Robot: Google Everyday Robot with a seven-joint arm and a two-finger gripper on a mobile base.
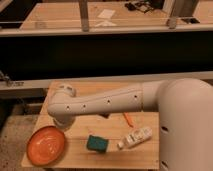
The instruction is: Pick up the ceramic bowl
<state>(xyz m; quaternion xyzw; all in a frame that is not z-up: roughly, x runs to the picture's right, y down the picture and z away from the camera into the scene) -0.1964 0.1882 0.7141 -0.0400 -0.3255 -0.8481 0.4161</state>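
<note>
The ceramic bowl (46, 145) is wide, shallow, orange and glossy. It sits at the front left corner of the small wooden table (110, 156). My white arm (100, 104) reaches from the right across the table, with its rounded joint (62, 105) just above and behind the bowl. My gripper is mostly hidden behind the arm. Only a small grey part shows under the rounded joint, just above and behind the bowl's back edge.
A teal sponge (97, 143) lies right of the bowl. A white bottle (135, 137) lies on its side further right, with a small orange item (127, 119) behind it. A dark counter wall and railing (100, 30) stand behind the table.
</note>
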